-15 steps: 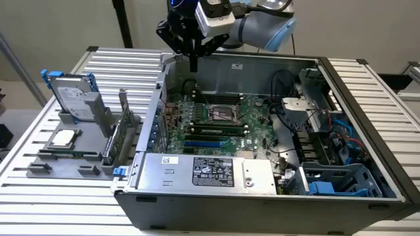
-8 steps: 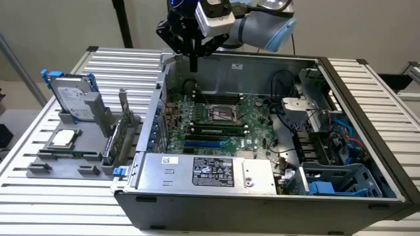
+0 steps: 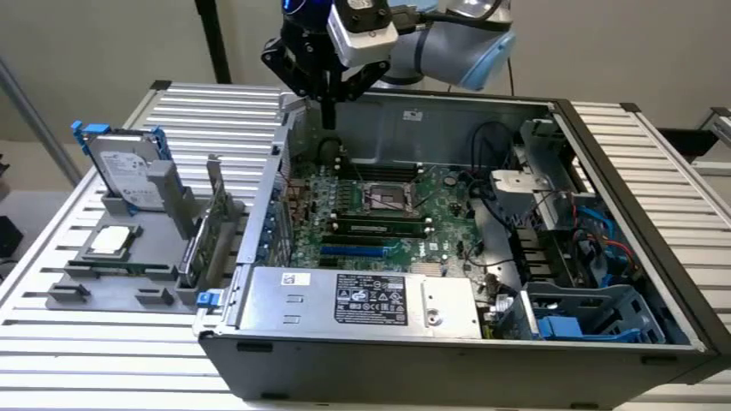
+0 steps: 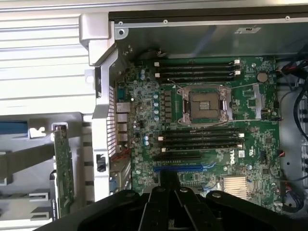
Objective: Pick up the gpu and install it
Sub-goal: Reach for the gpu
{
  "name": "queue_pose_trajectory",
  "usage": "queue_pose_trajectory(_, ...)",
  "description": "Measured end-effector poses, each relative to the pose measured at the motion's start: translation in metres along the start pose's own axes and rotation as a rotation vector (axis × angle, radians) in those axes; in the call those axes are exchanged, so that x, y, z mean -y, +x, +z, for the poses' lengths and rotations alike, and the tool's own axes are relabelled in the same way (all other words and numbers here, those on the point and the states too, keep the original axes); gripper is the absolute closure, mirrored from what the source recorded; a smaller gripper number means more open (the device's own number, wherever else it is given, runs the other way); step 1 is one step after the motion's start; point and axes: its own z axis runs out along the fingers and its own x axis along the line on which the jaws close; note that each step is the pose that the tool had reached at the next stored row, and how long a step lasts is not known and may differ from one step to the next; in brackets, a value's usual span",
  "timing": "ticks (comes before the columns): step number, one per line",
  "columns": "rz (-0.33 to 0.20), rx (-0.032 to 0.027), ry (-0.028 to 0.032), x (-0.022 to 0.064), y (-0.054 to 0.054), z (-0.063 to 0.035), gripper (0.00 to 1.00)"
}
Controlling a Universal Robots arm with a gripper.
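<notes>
Status: gpu [image 3: 212, 224] stands on edge in a gray holder [image 3: 115, 276] on the slatted tabletop [image 3: 68, 342], just outside the open computer case [image 3: 377, 116], on the exterior view's left. Not held. In the wrist view it is edge-on, a green strip [image 4: 63, 168]. My pincer [image 3: 328, 116] hangs above the case's rear corner, well apart from the card, fingers closed together on nothing; the tips [image 4: 169, 180] sit over the motherboard [image 4: 144, 159] near the blue slot [image 4: 178, 168]. The same holder carries a hard drive [image 3: 128, 175] in a blue-edged frame and a small square chip [image 3: 111, 241]. The case's perforated side wall [image 4: 111, 130] stands between card and motherboard. Cables [image 3: 594, 231] crowd the case's far side. The card's cooler face is hard to make out, and my own black pincer body hides part of the motherboard.
</notes>
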Motion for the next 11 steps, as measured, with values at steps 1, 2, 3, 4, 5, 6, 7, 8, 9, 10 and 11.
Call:
queue_pose_trajectory(1, 0.000, 0.0001, 0.0005, 0.0020, 0.004, -0.0002, 1.00)
queue_pose_trajectory(2, 0.000, 0.0000, 0.0008, 0.0037, 0.007, -0.0004, 1.00)
queue_pose_trajectory(3, 0.000, 0.0001, 0.0011, 0.0055, 0.011, -0.0005, 1.00)
queue_pose_trajectory(4, 0.000, 0.0001, 0.0013, 0.0073, 0.015, -0.0007, 1.00)
queue_pose_trajectory(5, 0.000, 0.0001, 0.0015, 0.0091, 0.019, -0.0008, 1.00)
queue_pose_trajectory(6, 0.000, 0.0001, 0.0017, 0.0108, 0.023, -0.0010, 1.00)
queue_pose_trajectory(7, 0.000, 0.0001, 0.0020, 0.0125, 0.026, -0.0012, 1.00)
queue_pose_trajectory(8, 0.000, 0.0001, 0.0022, 0.0143, 0.030, -0.0013, 1.00)
queue_pose_trajectory(9, 0.000, 0.0002, 0.0024, 0.0160, 0.034, -0.0014, 1.00)
queue_pose_trajectory(10, 0.000, 0.0001, 0.0027, 0.0176, 0.038, -0.0016, 1.00)
queue_pose_trajectory(11, 0.000, 0.0002, 0.0030, 0.0193, 0.042, -0.0017, 1.00)
